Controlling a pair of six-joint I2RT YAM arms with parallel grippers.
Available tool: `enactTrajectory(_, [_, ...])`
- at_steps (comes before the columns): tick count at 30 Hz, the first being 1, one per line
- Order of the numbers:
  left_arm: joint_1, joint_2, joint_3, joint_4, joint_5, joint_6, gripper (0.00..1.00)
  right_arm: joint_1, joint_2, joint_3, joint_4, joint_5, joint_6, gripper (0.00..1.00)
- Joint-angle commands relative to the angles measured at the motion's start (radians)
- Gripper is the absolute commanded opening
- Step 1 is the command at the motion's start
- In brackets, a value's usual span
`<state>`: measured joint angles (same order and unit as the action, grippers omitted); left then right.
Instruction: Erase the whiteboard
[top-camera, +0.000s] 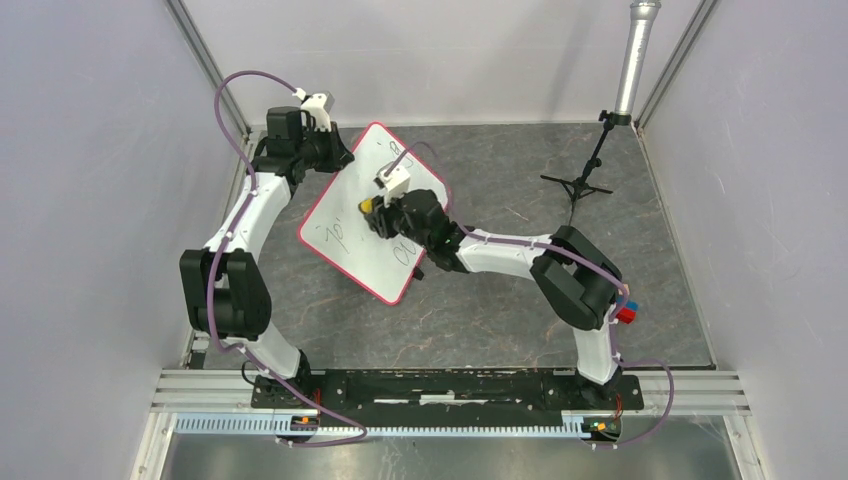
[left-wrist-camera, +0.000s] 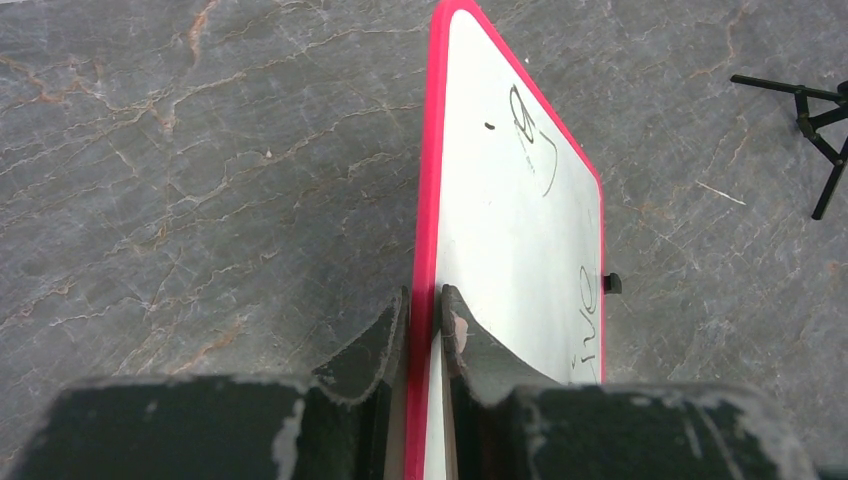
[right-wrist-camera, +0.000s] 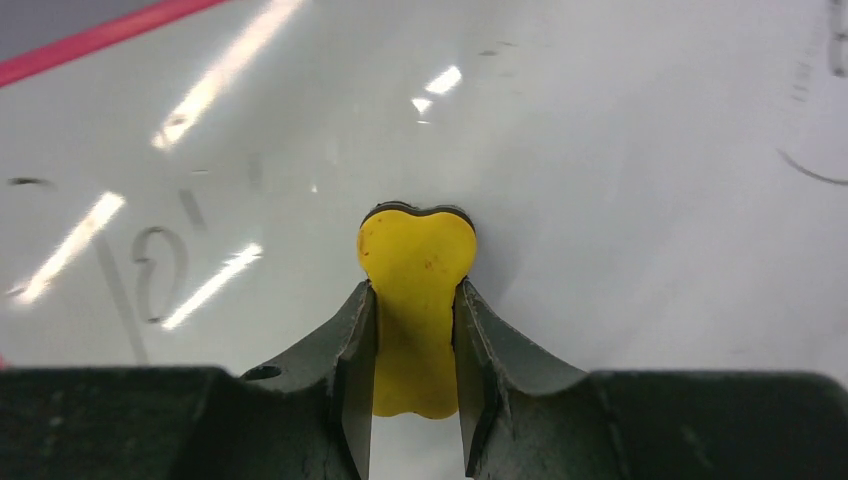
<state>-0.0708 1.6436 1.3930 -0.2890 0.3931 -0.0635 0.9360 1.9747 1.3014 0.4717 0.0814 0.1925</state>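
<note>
The left gripper (left-wrist-camera: 425, 305) pinches tight on the whiteboard (left-wrist-camera: 505, 230) at its red rim, the board tilted over the table (top-camera: 500, 310), left of centre. The right gripper (right-wrist-camera: 413, 300) clamps a yellow eraser (right-wrist-camera: 417, 250) at the board's face. Contact is hidden, and some handwriting (top-camera: 328, 236) is covered.

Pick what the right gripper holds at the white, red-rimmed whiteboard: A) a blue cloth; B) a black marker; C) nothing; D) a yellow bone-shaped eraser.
D: the right gripper pinches the yellow bone-shaped eraser in front of the whiteboard.
</note>
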Motion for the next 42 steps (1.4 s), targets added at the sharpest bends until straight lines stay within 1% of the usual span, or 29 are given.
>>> enactTrajectory(1, [-0.029,0.020,0.040,-0.033,0.030,-0.058,0.02,-0.089,-0.016,-0.039,-0.031,0.092,0.051,0.30])
enactTrajectory(4, [-0.029,0.024,0.047,-0.039,0.029,-0.062,0.02,-0.094,-0.024,-0.045,-0.031,0.097,0.036,0.30])
enactTrajectory(7, [-0.029,0.024,0.046,-0.041,0.032,-0.068,0.02,-0.073,-0.022,-0.036,-0.008,0.058,0.007,0.30])
enactTrajectory(14, [-0.030,0.030,0.050,-0.045,0.030,-0.081,0.02,0.076,-0.009,0.025,0.031,-0.003,-0.157,0.30])
enactTrajectory(20, [-0.030,0.038,0.058,-0.055,0.029,-0.087,0.02,0.139,0.020,0.098,0.036,-0.048,-0.228,0.30])
enactTrajectory(24, [-0.030,0.039,0.058,-0.058,0.026,-0.087,0.02,0.139,0.051,0.152,0.011,-0.048,-0.237,0.30])
enactTrajectory(28, [-0.030,0.043,0.061,-0.060,0.033,-0.085,0.02,0.125,0.071,0.205,-0.023,0.006,-0.244,0.30])
enactTrajectory(33, [-0.029,0.043,0.062,-0.058,0.039,-0.085,0.02,0.059,0.117,0.264,-0.093,0.047,-0.164,0.30])
enactTrajectory(38, [-0.029,0.039,0.061,-0.059,0.043,-0.086,0.02,-0.008,0.131,0.253,-0.121,0.052,-0.094,0.30])
enactTrajectory(42, [-0.029,0.040,0.061,-0.059,0.044,-0.087,0.02,-0.025,0.122,0.224,-0.123,0.053,-0.084,0.30])
